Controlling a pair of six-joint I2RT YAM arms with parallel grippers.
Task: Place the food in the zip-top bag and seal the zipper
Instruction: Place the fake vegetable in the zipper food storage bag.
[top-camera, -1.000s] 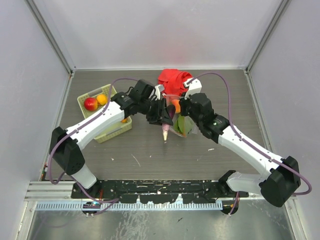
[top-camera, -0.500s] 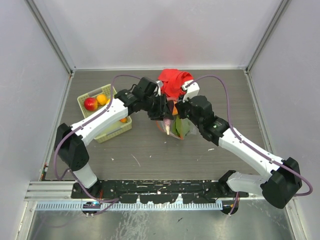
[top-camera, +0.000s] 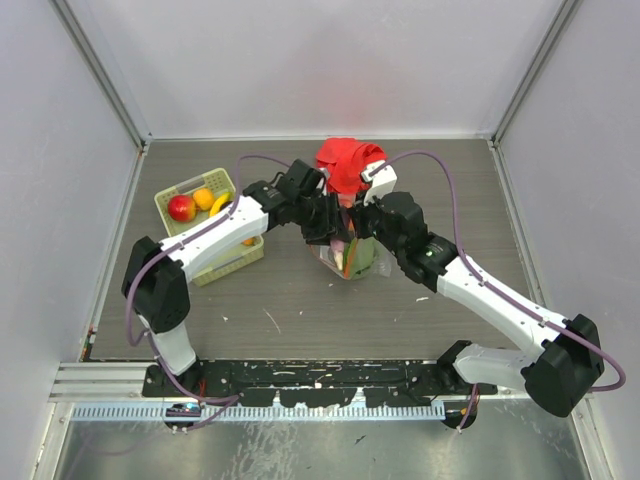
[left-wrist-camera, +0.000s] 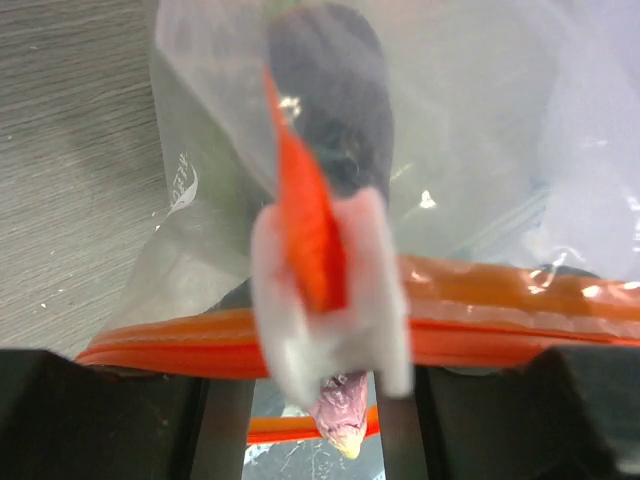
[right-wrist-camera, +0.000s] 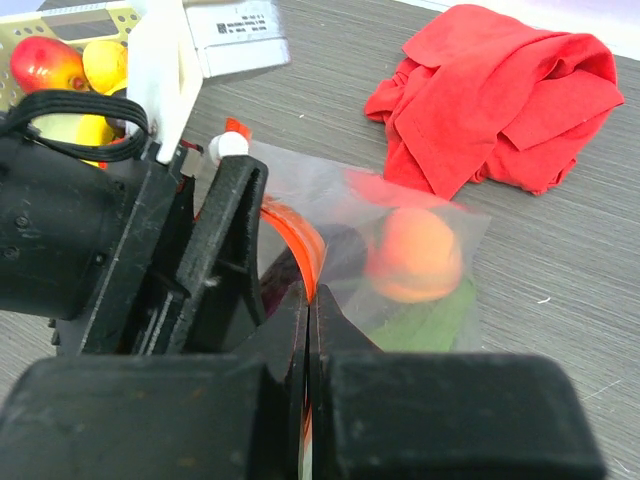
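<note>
Top view: bag (top-camera: 350, 262) sits mid-table (top-camera: 300, 310), upright-ish, mouth toward 7 o'clock, both my arms meeting over it. My right gripper (right-wrist-camera: 309, 330) comes in from 3 o'clock, fingers pressed together and pinching the orange zipper (left-wrist-camera: 520, 300) at the mouth edge. My left gripper (left-wrist-camera: 315, 445) comes in from 10 o'clock and is right at the mouth. Its fingers are partly spread with the zipper strip running across in front of them. A pinkish piece (left-wrist-camera: 335, 425) with a yellowish tip shows in the gap, can't tell if it's actually gripped. Inside the bag: dark purple piece (left-wrist-camera: 335, 110), round orange piece (right-wrist-camera: 415, 255), green piece (right-wrist-camera: 420, 330) under it. Red cloth (right-wrist-camera: 500, 95) is bunched at 12 o'clock, just beyond the bag. Pale green basket (top-camera: 228, 262) is at 9 o'clock, apart from the bag, with my left arm crossing over it. It holds a red apple (top-camera: 181, 207), an orange ball (top-camera: 203, 197) and a banana (top-camera: 219, 204).
</note>
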